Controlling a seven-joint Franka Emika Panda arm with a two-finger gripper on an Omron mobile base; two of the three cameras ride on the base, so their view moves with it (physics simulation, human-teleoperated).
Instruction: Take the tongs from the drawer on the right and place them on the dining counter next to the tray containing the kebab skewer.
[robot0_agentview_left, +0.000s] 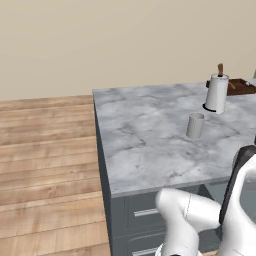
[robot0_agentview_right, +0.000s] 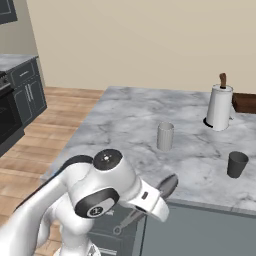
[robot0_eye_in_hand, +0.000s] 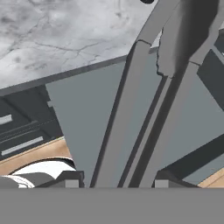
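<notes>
The slim grey metal tongs (robot0_eye_in_hand: 116, 131) run up and away from between my fingertips, both long arms side by side. My gripper (robot0_eye_in_hand: 117, 179) is shut on them, just off the front edge of the marble dining counter (robot0_eye_in_hand: 52, 39). From the right base, the tongs (robot0_agentview_right: 168, 185) stick out on both sides of my hand, level with the counter (robot0_agentview_right: 130, 115) edge. Below them the open drawer (robot0_agentview_right: 200, 230) shows as a flat grey well. The dark brown tray (robot0_agentview_left: 242, 87) (robot0_agentview_right: 245, 102) sits at the counter's far right, behind the paper-towel roll; I cannot make out what lies in it.
A white paper-towel roll (robot0_agentview_left: 217, 92) (robot0_agentview_right: 220, 106) stands on the counter, with a light grey cup (robot0_agentview_left: 195, 125) (robot0_agentview_right: 165, 136) nearer me and a dark cup (robot0_agentview_right: 236, 164) near the front edge. Drawers with silver bar handles (robot0_agentview_left: 145, 212) lie under the counter. Dark cabinets (robot0_agentview_right: 25, 90) line the left wall.
</notes>
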